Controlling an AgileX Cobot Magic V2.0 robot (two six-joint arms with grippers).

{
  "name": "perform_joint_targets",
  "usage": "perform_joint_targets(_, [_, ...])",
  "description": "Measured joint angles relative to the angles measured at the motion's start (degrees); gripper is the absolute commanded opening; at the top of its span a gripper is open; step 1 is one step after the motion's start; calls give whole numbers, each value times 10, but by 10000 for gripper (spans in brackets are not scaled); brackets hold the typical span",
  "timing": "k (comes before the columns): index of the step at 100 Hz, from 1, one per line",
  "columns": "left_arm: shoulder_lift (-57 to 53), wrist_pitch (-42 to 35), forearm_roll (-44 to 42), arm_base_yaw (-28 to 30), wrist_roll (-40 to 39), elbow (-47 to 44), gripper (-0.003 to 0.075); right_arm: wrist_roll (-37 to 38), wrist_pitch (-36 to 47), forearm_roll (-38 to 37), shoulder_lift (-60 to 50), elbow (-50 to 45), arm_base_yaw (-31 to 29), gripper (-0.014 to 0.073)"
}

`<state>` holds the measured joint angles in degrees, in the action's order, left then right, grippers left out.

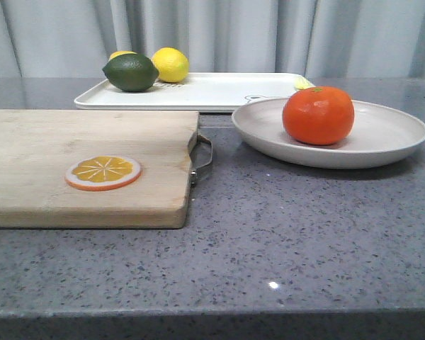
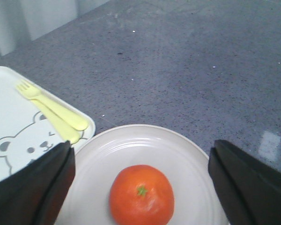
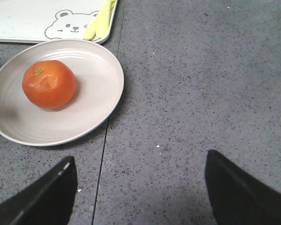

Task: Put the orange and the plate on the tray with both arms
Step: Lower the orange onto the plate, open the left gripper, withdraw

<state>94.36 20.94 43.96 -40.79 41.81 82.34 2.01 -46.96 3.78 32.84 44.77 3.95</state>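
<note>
The orange (image 1: 318, 115) sits on the beige plate (image 1: 382, 138) at the right of the grey counter, just in front of the white tray (image 1: 219, 92). Neither gripper shows in the front view. In the left wrist view my left gripper (image 2: 140, 185) is open, above the plate (image 2: 145, 143), with the orange (image 2: 141, 196) between its fingers (image 2: 37, 187) but apart from them. The tray's corner (image 2: 18, 126) with a bear print lies beside it. In the right wrist view my right gripper (image 3: 140, 190) is open and empty over bare counter, beside the plate (image 3: 91, 101) and orange (image 3: 49, 84).
A wooden cutting board (image 1: 85, 163) with a metal handle (image 1: 202, 157) lies at the left, an orange slice disc (image 1: 103, 172) on it. On the tray stand a green lime (image 1: 130, 72) and yellow lemon (image 1: 170, 64). Yellow cutlery (image 2: 56, 112) lies on the tray's corner.
</note>
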Motion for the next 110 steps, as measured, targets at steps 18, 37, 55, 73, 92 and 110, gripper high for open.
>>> perform_joint_targets(18, [-93, -24, -1, 45, -4, -99, 566, 0, 0, 0, 0, 0, 0, 568])
perform_joint_targets(37, [-214, -71, -2, 93, -5, -232, 566, 0, 0, 0, 0, 0, 0, 568])
perform_joint_targets(55, [-325, -88, 11, 135, -5, -339, 566, 0, 0, 0, 0, 0, 0, 568])
perform_joint_targets(73, [-416, -102, 13, 189, -6, -432, 566, 0, 0, 0, 0, 0, 0, 568])
perform_joint_targets(92, [-480, -103, 14, 229, -6, -483, 566, 0, 0, 1, 0, 0, 0, 568])
perform_joint_targets(110, [-489, -103, 14, 237, -6, -490, 566, -6, 7, 25, 18, 0, 0, 568])
